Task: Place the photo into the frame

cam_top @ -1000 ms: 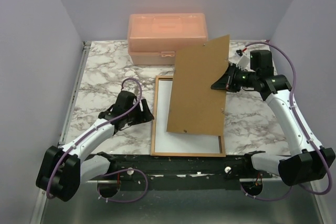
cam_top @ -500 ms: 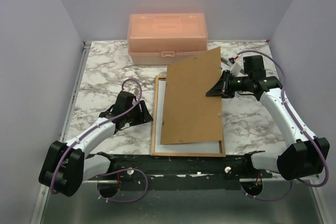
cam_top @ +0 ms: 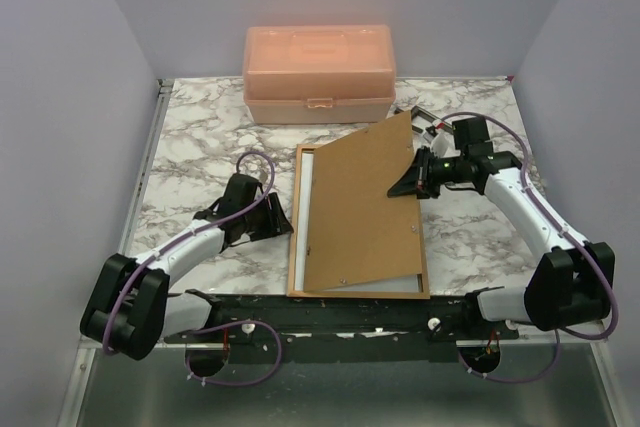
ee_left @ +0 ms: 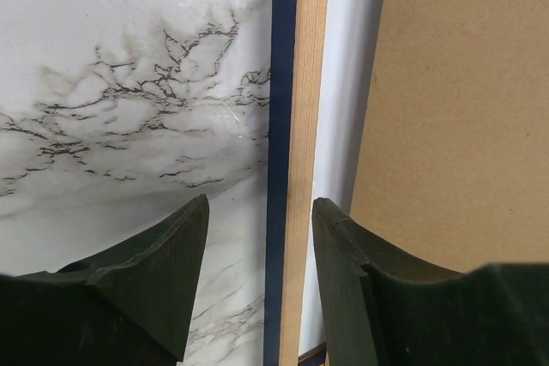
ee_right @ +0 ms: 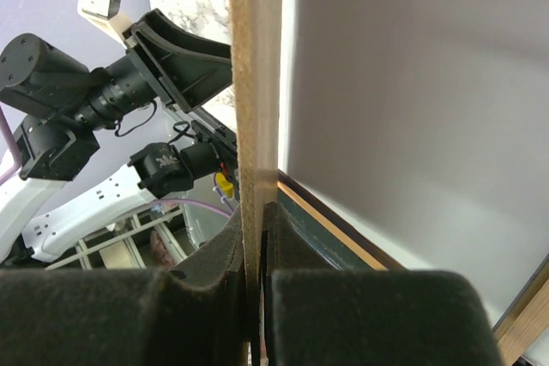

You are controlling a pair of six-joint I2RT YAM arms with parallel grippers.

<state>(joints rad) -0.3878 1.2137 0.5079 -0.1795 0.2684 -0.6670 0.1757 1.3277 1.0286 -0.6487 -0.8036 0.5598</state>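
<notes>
The frame [cam_top: 360,294] lies face down on the marble table, tan wood back up. In it rests the photo [cam_top: 307,197], only its white back showing. A brown backing board [cam_top: 365,207] slants over both, its near end low on the frame. My right gripper [cam_top: 410,179] is shut on the board's right edge [ee_right: 256,66]. My left gripper [cam_top: 283,217] stands open astride the frame's left rail [ee_left: 296,169], one finger [ee_left: 163,272] outside it and the other over the photo's back [ee_left: 352,83].
A peach plastic box [cam_top: 318,72] stands at the back of the table, just beyond the frame. Purple walls close in on the left, right and back. Bare marble [cam_top: 200,147] lies left of the frame.
The right gripper has swung the backing board down and to the left, much flatter over the frame. The left gripper's jaws have narrowed around the frame's left rail.
</notes>
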